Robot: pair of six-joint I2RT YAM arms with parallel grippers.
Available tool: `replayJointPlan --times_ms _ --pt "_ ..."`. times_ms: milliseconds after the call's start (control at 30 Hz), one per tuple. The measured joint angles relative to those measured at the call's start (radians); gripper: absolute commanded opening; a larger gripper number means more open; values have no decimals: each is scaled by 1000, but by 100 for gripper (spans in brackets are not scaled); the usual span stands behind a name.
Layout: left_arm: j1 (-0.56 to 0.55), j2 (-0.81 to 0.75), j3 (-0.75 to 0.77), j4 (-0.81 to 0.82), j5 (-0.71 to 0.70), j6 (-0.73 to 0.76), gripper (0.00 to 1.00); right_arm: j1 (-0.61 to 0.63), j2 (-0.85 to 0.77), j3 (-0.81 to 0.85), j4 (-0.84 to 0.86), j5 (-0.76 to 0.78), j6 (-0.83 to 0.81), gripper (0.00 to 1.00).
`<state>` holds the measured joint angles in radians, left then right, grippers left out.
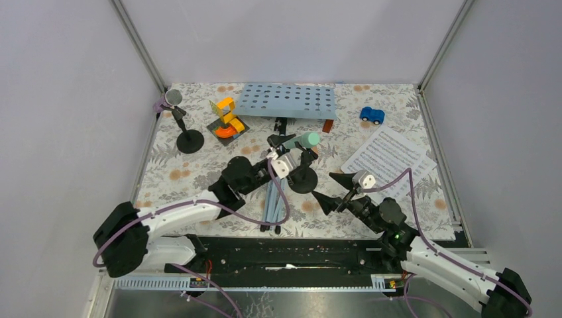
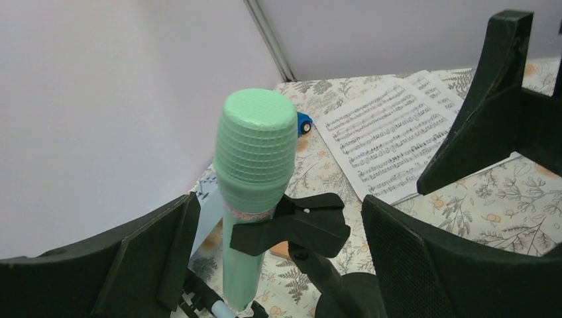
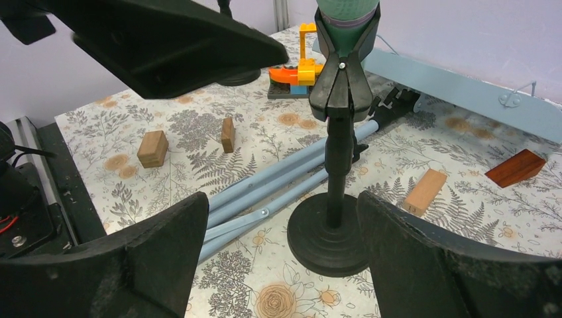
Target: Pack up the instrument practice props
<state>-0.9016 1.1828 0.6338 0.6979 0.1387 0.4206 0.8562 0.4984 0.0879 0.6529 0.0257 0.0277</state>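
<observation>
Worktop [image 1: 175, 173]: covered in a cloth with a floral print.
Purple microphone [image 1: 171, 99]: far-left corner, rounded grey head, clipped at a tilt in the far mic holder [image 1: 190, 140], a thin black stem on a round base.
Block toy [image 1: 226, 119]: glossy orange and yellow plastic on a dark plate, just right of that holder.
Music rack [image 1: 287, 101]: flat pale blue panel with rows of round holes, at the far middle. Its tube legs [image 3: 265, 192] lie folded together on the cloth.
Left tool [image 2: 278, 202]: spread wide, with a ribbed black finger on each side of the mint microphone and a gap visible on both sides.
Mint microphone [image 2: 255, 172]: matte green with a gridded dome head, tilted in a black spring clip at the worktop's centre.
Near mic holder [image 3: 329, 232]: stepped round black base standing beside the legs.
Right tool [image 3: 281, 199]: spread, facing that base and holding nothing.
Wooden blocks [image 3: 153, 148]: small, brown and squared, scattered around.
Toy car [image 1: 372, 115]: small, blue and rounded, at the far right.
Sheet music [image 1: 390, 162]: white printed pages lying flat on the right.
</observation>
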Motion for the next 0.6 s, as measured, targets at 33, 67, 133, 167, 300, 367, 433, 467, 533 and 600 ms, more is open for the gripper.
replayJointPlan --times_ms 33,67,133,167,300,367,433,467,533,600 --pt "0 24 6 10 4 3 95 0 -4 5 -14 0 -2 89" --pt "0 42 13 15 6 6 94 0 -11 6 -22 0 -4 89" --pt "0 77 28 20 8 10 92 0 -26 6 -37 2 -5 89" --pt "0 93 36 21 9 15 91 0 -35 6 -42 6 -5 89" --pt "0 132 64 32 6 28 88 0 -59 6 -43 16 -6 89" --pt "1 141 71 47 -2 33 86 0 -62 6 -43 18 -6 89" --pt "5 150 76 65 -11 36 82 0 -62 6 -48 18 -5 88" --pt "9 156 81 70 -14 39 79 0 -62 6 -52 18 -4 88" --pt "18 172 93 78 -19 42 74 0 -61 6 -61 18 -4 88" --pt "26 190 109 81 -24 43 71 0 -58 6 -66 18 -3 88"
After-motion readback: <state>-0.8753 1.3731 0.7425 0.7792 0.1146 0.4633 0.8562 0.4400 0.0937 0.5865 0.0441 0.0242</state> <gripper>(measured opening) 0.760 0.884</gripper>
